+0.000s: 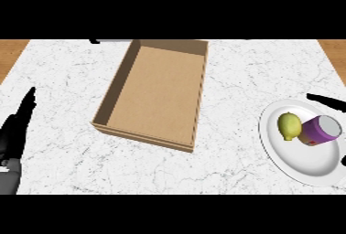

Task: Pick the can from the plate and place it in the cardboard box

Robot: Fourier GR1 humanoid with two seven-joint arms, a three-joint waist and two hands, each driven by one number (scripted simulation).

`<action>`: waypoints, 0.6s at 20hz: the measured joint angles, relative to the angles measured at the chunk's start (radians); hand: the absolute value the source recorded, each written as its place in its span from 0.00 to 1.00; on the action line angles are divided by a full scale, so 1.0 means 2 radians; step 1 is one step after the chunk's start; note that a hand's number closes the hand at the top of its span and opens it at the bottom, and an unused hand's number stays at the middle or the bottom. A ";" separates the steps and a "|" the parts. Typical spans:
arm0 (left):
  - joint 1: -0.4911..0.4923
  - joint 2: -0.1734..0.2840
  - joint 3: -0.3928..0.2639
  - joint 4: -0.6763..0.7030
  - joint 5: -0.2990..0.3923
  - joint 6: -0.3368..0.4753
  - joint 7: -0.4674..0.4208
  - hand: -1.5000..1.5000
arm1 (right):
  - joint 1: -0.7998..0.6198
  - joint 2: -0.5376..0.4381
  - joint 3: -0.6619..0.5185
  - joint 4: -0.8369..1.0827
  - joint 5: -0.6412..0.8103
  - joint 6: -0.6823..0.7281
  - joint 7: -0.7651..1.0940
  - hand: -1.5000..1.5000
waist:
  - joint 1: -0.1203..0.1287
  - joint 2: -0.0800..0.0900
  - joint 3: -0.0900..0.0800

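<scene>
A purple can (320, 130) with a grey lid lies tilted on the white plate (304, 162) at the right, touching a yellow-green lemon (289, 126) on its left. The empty cardboard box (157, 93) sits open in the middle of the counter. My right hand (329, 102) only shows at the right edge: one straight black finger reaches over the plate's far rim just above the can, and a small black tip shows lower at the edge. It is open and apart from the can. My left hand (20, 119) rests open at the left edge, fingers up.
The white marble counter (236, 68) runs under everything, with wooden floor showing at both far corners. A strip of counter lies between the box's right wall and the plate. A small dark object (101, 41) pokes in at the far edge left of the box.
</scene>
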 measured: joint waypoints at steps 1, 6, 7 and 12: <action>0.003 0.000 0.002 -0.003 -0.001 -0.002 0.000 0.50 | 0.006 0.004 0.001 -0.019 0.001 0.005 0.015 0.00 | 0.000 0.000 0.000; -0.001 -0.016 0.002 0.005 -0.013 0.000 -0.006 0.50 | 0.015 0.022 0.006 -0.037 0.025 0.017 0.053 0.00 | 0.001 0.000 0.000; 0.001 -0.016 0.004 -0.001 -0.014 -0.001 -0.003 0.50 | 0.015 0.023 0.006 -0.031 0.032 0.017 0.053 0.00 | 0.002 0.001 0.000; -0.001 -0.021 0.015 0.010 -0.018 -0.011 -0.017 0.50 | 0.017 0.043 -0.002 -0.029 0.057 0.013 0.073 1.00 | 0.002 0.000 -0.001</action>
